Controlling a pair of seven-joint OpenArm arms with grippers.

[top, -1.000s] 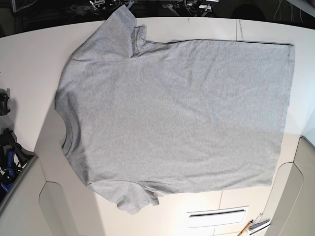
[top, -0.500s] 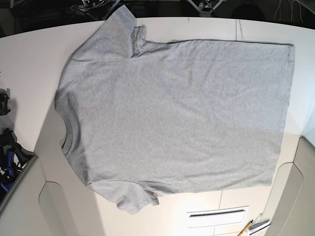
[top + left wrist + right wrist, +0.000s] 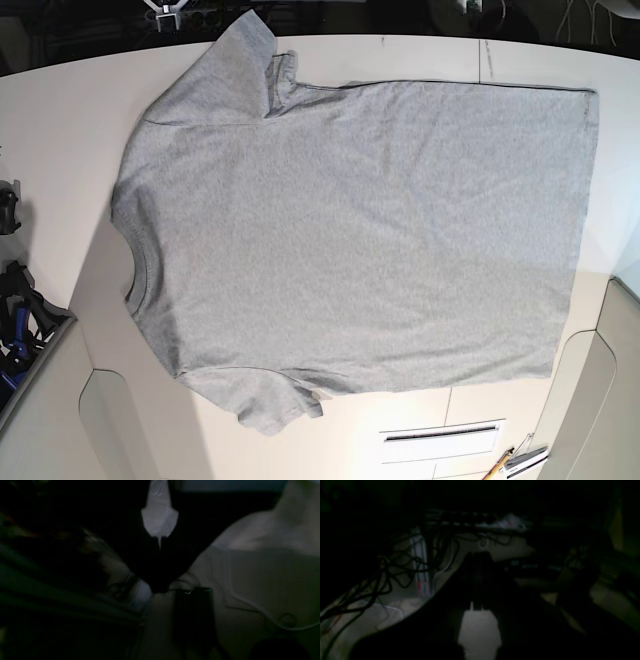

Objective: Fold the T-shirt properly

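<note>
The heather-grey T-shirt (image 3: 350,230) lies flat and spread on the white table (image 3: 60,120) with its plain side up. Its ribbed neck (image 3: 140,270) is at the left and its hem (image 3: 582,230) at the right. One sleeve (image 3: 230,70) points to the far edge, the other (image 3: 265,400) to the near edge. Both arms are drawn back off the shirt; only slivers show at the top edge of the base view. In the dark left wrist view my left gripper (image 3: 160,545) shows black fingers pressed together, holding nothing. My right gripper (image 3: 473,606) looks the same, dimly.
Dark and blue gear (image 3: 15,320) sits at the left table edge. A slotted plate (image 3: 440,435) and a pen with a clip (image 3: 515,462) lie near the front edge. Cables (image 3: 395,565) hang in the right wrist view. Table seams run at the front corners.
The arm parts at the top edge of the base view have pulled back almost out of frame. The T-shirt has not moved.
</note>
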